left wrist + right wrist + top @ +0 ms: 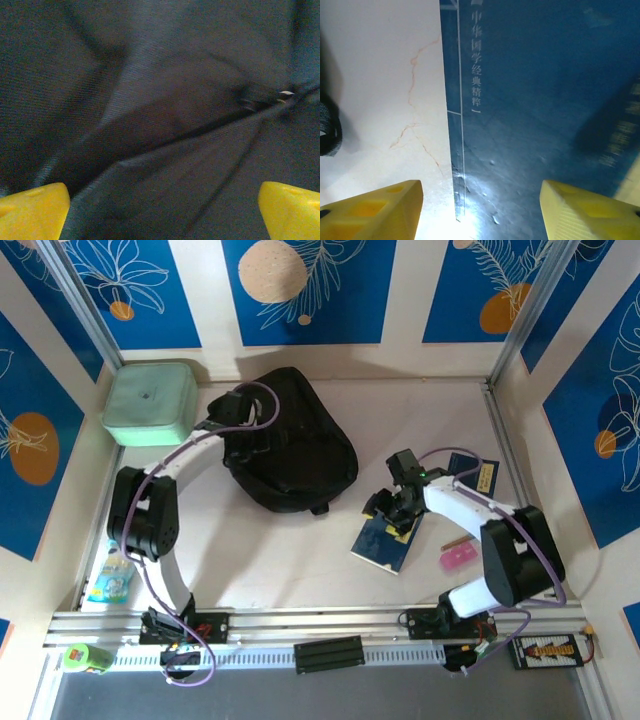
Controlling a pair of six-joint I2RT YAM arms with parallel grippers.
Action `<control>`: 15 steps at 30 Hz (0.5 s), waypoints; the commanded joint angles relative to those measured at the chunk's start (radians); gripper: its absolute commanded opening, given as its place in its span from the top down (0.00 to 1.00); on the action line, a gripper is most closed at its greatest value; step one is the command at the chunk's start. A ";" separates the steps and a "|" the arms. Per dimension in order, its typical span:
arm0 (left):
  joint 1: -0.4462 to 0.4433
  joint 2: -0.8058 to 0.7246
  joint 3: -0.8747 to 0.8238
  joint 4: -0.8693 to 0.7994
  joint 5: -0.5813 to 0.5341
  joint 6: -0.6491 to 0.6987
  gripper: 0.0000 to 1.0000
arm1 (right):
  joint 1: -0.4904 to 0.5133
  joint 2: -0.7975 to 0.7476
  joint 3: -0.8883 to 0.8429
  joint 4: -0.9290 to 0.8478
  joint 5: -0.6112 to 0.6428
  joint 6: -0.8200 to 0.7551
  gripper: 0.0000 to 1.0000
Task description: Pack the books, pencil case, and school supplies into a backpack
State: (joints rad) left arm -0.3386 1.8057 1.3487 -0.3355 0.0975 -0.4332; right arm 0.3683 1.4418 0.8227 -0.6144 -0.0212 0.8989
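Note:
The black backpack (295,445) lies flat at the table's centre-left. My left gripper (238,438) hovers over its left edge; in the left wrist view the yellow fingertips (32,210) stand wide apart, open, close over dark fabric (165,100) with a zipper pull (286,93). One dark blue book (382,542) lies right of the backpack, and my right gripper (392,505) is just above it. The right gripper (482,212) is open, straddling the book's (545,100) left edge. A second blue book (478,476) with a yellow label lies behind the right arm.
A mint-green box (150,400) sits at the back left corner. A small pink item (457,558) and a thin stick (455,540) lie near the right arm's base. A bottle (110,580) stands at the left edge. A black strap end (327,132) lies on the table.

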 commanded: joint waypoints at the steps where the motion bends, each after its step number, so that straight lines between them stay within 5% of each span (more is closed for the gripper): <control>1: -0.090 -0.113 -0.040 -0.002 0.084 -0.053 0.01 | -0.025 -0.090 -0.008 -0.111 0.087 0.028 0.35; 8: -0.336 -0.131 -0.080 0.034 0.112 -0.189 0.00 | -0.078 -0.243 -0.122 -0.226 0.202 0.089 0.34; 15: -0.512 0.025 0.023 0.010 0.108 -0.181 0.11 | -0.143 -0.270 -0.208 -0.154 0.112 0.069 0.41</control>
State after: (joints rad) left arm -0.8188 1.7641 1.3216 -0.3058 0.1921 -0.6025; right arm 0.2375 1.1664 0.6346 -0.7769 0.1284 0.9611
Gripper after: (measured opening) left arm 0.905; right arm 0.602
